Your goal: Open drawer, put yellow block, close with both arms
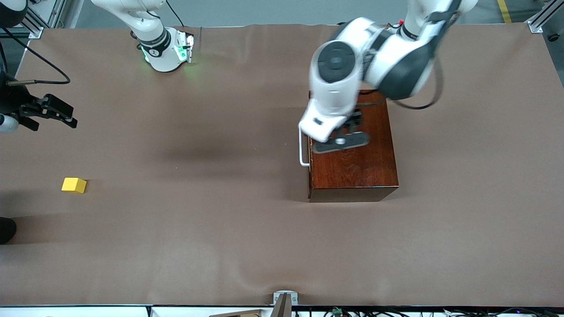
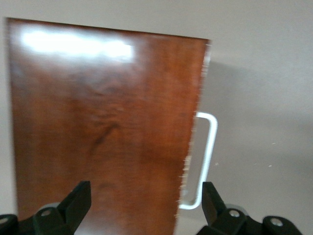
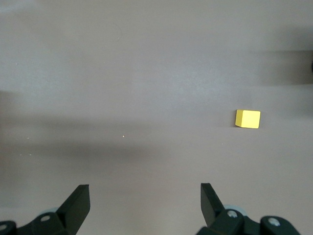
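The drawer is shut inside the dark mahogany box (image 1: 352, 163), and its white loop handle (image 1: 302, 149) faces the right arm's end of the table. My left gripper (image 1: 340, 141) hangs open over the box top, close to the handle edge. In the left wrist view, the left gripper (image 2: 145, 200) is spread above the box top (image 2: 102, 122), with the handle (image 2: 207, 156) just inside one fingertip (image 2: 212, 198). The yellow block (image 1: 74, 185) lies on the table toward the right arm's end. My right gripper (image 1: 53, 119) hovers open and empty, farther from the front camera than the block. The right wrist view shows the block (image 3: 248, 119) ahead of the right gripper (image 3: 144, 203).
A brown cloth (image 1: 198, 229) covers the whole table. The right arm's base (image 1: 165, 53) stands at the table's back edge. A small bracket (image 1: 284, 299) sits at the edge nearest the front camera. A dark object (image 1: 6, 229) pokes in at the right arm's end.
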